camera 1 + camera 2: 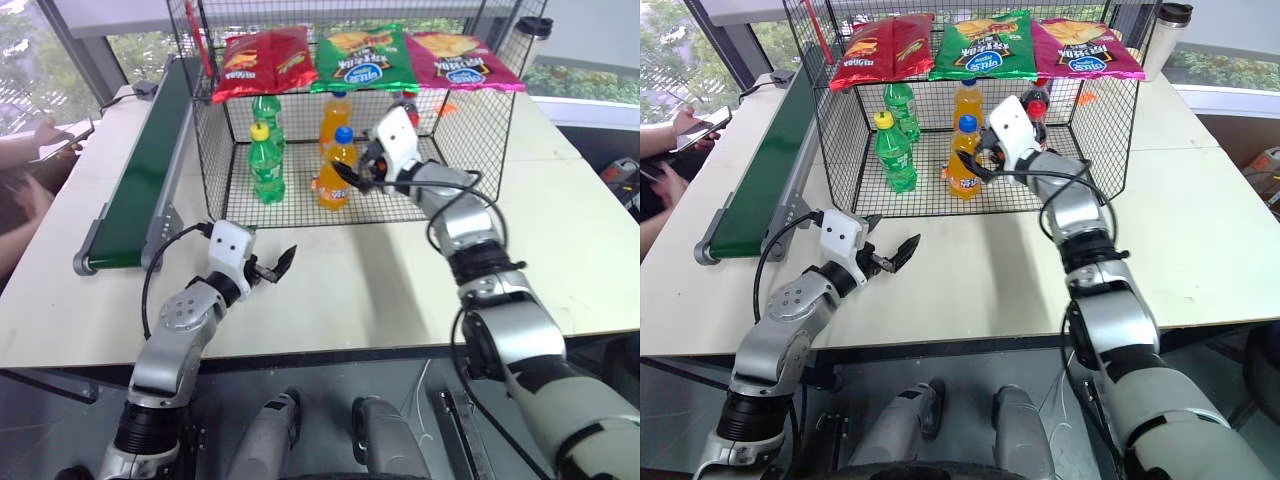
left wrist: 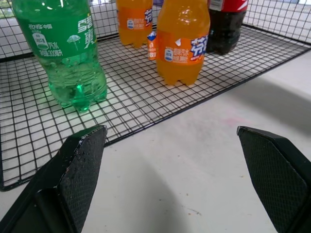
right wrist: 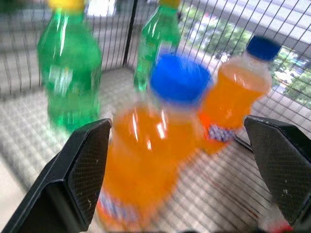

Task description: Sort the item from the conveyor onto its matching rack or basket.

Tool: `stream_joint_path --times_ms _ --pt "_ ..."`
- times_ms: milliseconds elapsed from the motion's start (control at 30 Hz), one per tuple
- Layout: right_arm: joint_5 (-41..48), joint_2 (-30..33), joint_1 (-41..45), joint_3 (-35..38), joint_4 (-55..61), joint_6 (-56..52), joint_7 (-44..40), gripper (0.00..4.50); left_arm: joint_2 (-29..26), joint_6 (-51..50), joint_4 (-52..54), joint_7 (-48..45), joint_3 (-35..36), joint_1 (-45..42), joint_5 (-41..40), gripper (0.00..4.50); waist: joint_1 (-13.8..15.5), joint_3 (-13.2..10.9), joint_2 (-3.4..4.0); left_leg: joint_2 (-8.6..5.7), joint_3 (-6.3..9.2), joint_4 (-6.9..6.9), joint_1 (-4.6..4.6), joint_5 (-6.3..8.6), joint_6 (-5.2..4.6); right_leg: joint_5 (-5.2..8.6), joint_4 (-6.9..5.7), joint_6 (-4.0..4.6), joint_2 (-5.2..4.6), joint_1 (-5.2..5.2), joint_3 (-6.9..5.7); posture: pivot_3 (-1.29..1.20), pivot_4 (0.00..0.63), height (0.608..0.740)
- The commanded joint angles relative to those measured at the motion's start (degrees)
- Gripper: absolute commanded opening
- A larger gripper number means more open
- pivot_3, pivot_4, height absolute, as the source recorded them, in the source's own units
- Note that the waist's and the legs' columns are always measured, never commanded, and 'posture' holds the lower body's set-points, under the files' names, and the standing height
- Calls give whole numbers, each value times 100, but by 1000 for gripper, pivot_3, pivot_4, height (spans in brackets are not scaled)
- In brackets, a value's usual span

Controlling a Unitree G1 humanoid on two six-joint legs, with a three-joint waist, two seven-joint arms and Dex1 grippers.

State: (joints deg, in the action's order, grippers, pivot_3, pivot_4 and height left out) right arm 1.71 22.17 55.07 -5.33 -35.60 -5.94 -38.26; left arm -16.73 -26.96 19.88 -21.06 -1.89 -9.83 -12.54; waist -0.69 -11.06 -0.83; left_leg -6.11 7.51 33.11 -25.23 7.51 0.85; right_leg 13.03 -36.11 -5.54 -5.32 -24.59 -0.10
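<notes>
Orange bottle (image 1: 335,165) bears an orange label with a blue-and-white logo, writing unreadable; both grippers' jaws gape wide, holding nothing.

The orange soda bottle (image 1: 334,166), clear plastic with a blue cap and a label band, stands upright on the grid floor near the open front edge of the black wire-mesh cage (image 1: 487,128). The cage sits on the white bench (image 1: 360,285). The dark green conveyor (image 1: 143,170), with grey side rails, lies along the cage's left side.
</notes>
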Motion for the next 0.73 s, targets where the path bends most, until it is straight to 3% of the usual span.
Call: stream_joint_path --times_ms 33,300,500,733 --pt "154 281 -242 -25 927 -410 -529 4458 10 41 145 -112 -101 -60 -60 4500 -10 0 0 0 0 0 0 0 0 1 -1 3 -1 0 0 0 150 739" --pt "1007 928 -1799 -266 3498 -1846 -1989 4458 -203 -90 190 -478 -21 51 -297 4500 0 1 2 5 1 0 1 1 -1 10 0 14 -5 1 -1 0 150 739" --pt "1511 933 -2569 -331 4759 -2750 -1975 4458 -339 -43 108 -605 -53 170 -255 4500 0 2 2 2 0 7 -1 5 5 14 1 14 -22 5 -2 0 150 739" --pt "1613 814 -2908 -390 4987 -3060 -1655 4458 -343 40 99 -684 -124 163 -194 4500 8 2 2 3 0 7 -3 6 6 19 6 9 -25 5 -3 0 150 739"
